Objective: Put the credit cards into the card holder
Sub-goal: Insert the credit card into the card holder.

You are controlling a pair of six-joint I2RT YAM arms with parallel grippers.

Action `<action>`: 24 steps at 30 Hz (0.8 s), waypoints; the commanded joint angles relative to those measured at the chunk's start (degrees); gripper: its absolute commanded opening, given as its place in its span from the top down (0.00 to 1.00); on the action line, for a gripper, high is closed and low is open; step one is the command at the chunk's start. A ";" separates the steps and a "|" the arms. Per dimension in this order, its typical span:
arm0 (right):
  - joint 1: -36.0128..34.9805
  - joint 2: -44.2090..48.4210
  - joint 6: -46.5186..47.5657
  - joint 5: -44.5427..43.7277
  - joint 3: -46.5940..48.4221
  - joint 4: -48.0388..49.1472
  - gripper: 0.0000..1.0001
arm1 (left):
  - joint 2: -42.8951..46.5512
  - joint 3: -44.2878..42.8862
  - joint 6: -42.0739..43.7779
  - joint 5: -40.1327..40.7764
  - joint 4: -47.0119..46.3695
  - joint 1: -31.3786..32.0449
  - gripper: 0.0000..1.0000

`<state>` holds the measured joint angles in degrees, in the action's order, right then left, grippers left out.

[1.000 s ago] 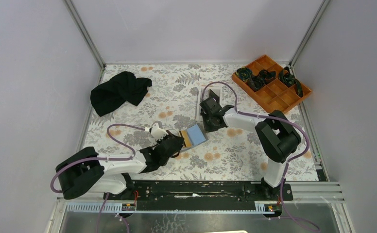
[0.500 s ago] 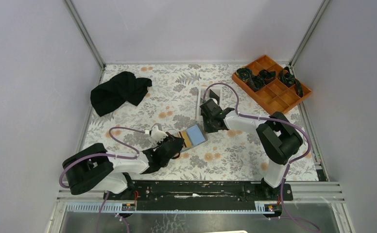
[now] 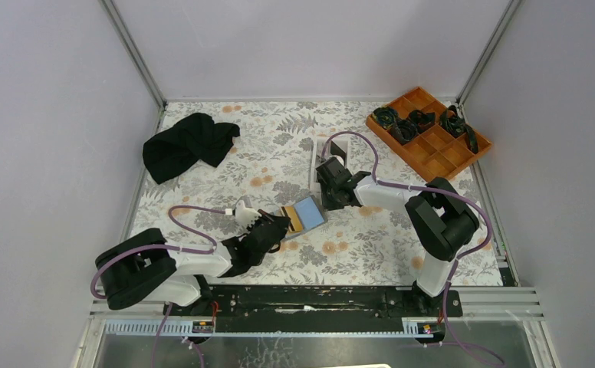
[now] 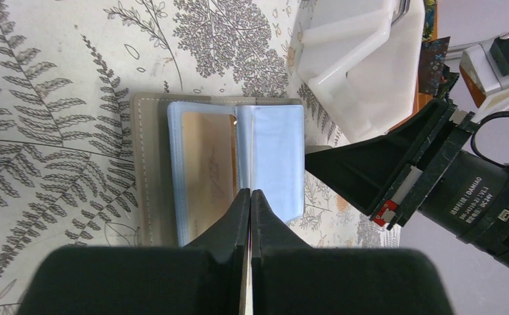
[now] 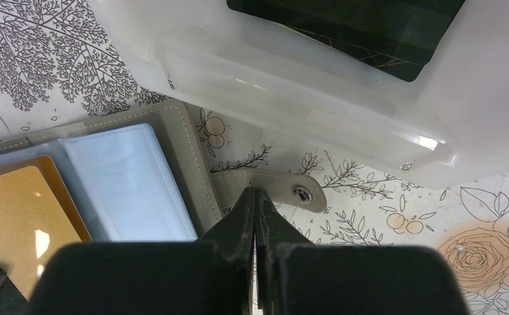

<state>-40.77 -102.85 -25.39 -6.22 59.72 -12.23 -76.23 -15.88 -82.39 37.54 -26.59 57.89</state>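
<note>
Pale, perhaps lilac walls point(image 3: 310, 46); floral-print table point(image 3: 279, 138).

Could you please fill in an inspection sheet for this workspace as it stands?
Surface: floral table cover, lying flat.
Job's things: card holder lies open, orange-gold card in the left tool's grip; dark card in the white tray.
Clutter: black cloth far left; orange compartment tray with dark items far right.
Tools: left tool shut over the holder's fold; right tool shut at the snap tab.
Cables: purple cable loops along each arm, clear of the holder.
Surroundings: pale walls, metal frame posts.
</note>
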 commanded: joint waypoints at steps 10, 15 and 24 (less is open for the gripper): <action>-1.24 -1.96 -0.43 1.41 -3.53 -5.61 1.00 | -3.99 -0.38 -1.09 2.65 -6.86 1.12 1.00; -1.25 -1.92 -0.23 1.54 -3.51 -5.66 1.00 | -5.56 -0.38 -1.54 2.83 -7.95 1.32 1.00; -1.46 -2.04 -0.10 1.83 -3.80 -5.53 1.00 | -6.59 -0.42 -2.51 3.99 -9.55 1.70 1.00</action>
<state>-40.80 -102.48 -25.39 -6.22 59.00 -11.31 -82.43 -15.84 -84.12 38.22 -32.60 58.94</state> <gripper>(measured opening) 0.011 0.012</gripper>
